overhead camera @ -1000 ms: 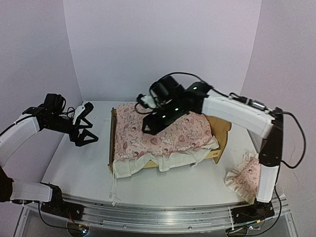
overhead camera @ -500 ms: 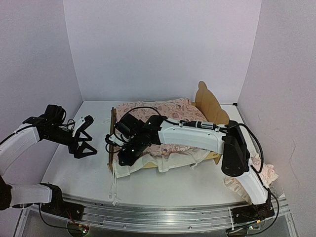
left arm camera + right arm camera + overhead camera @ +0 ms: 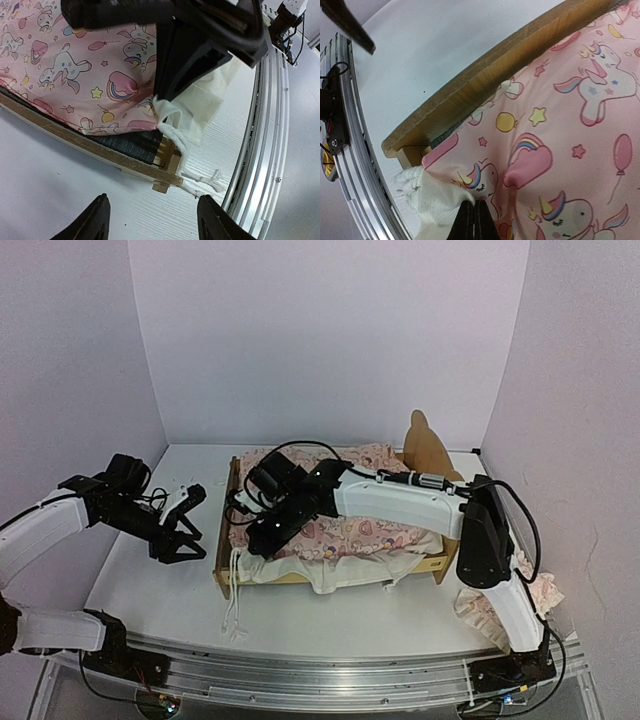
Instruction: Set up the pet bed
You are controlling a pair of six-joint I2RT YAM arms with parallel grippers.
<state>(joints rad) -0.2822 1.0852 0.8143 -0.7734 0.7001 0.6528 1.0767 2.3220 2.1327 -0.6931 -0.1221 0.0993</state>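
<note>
The pet bed (image 3: 425, 445) stands mid-table, its plywood headboard at the back right. A pink unicorn cover (image 3: 350, 530) with a cream ruffle lies over it. My right gripper (image 3: 258, 540) reaches across to the bed's left end. In the right wrist view its tips (image 3: 474, 220) are shut on the cover's edge, where pink cloth (image 3: 560, 125) meets the ruffle beside the wooden rail (image 3: 495, 85). My left gripper (image 3: 195, 525) hovers open just left of the bed. Its wrist view shows the bed's corner (image 3: 165, 175), the dark fabric base (image 3: 127, 142) and the gripper (image 3: 156, 222) empty.
A small pink ruffled pillow (image 3: 495, 605) lies at the front right by the right arm's base. White tie strings (image 3: 232, 600) hang from the cover's left end onto the table. Walls close in on the left, back and right. A metal rail (image 3: 260, 150) runs along the near edge.
My right arm swung from over the bed's middle down to its left end and shut on the cover's edge. My left gripper moved closer to the bed and its jaws narrowed somewhat.
</note>
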